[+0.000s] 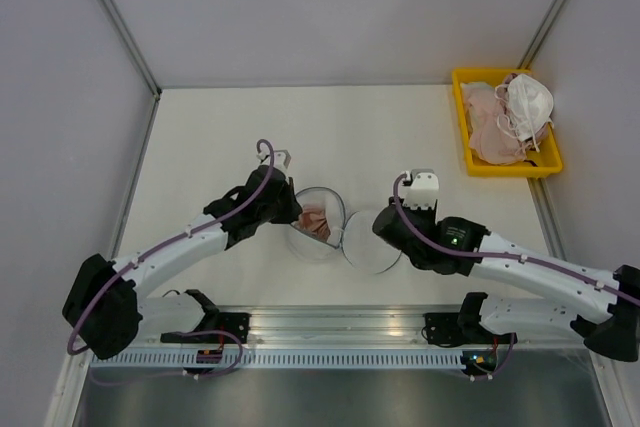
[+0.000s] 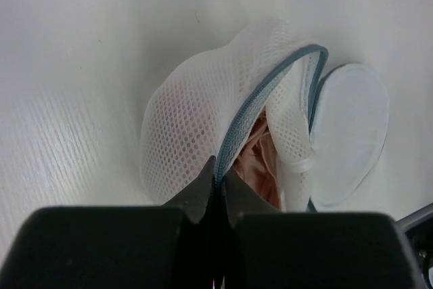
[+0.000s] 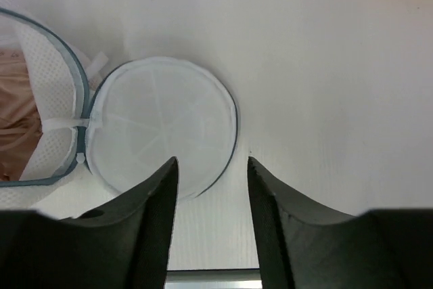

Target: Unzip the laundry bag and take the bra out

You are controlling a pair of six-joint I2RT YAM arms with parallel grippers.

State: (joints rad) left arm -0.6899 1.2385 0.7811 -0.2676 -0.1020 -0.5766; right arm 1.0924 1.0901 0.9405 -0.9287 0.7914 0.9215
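Observation:
The laundry bag (image 1: pixel 305 239) lies unzipped at the table's middle, its round mesh flap (image 1: pixel 365 245) folded out flat to the right. The rose-pink bra (image 1: pixel 318 219) shows inside the opening. My left gripper (image 1: pixel 292 209) is shut on the bag's grey zipper rim; in the left wrist view the gripper (image 2: pixel 220 167) pinches the rim, with the white mesh bag (image 2: pixel 196 120), the bra (image 2: pixel 254 157) and the flap (image 2: pixel 348 130) beyond. My right gripper (image 1: pixel 388 247) is open and empty. In the right wrist view the gripper (image 3: pixel 212 162) stands at the flap's (image 3: pixel 159 120) near right edge, the bag (image 3: pixel 57 72) and bra (image 3: pixel 20 120) at left.
A yellow tray (image 1: pixel 470 162) at the back right holds paler peach-pink garments (image 1: pixel 487 122) and a white cupped item with thin straps (image 1: pixel 528 102). A metal rail (image 1: pixel 330 325) runs along the near edge. White walls enclose the table.

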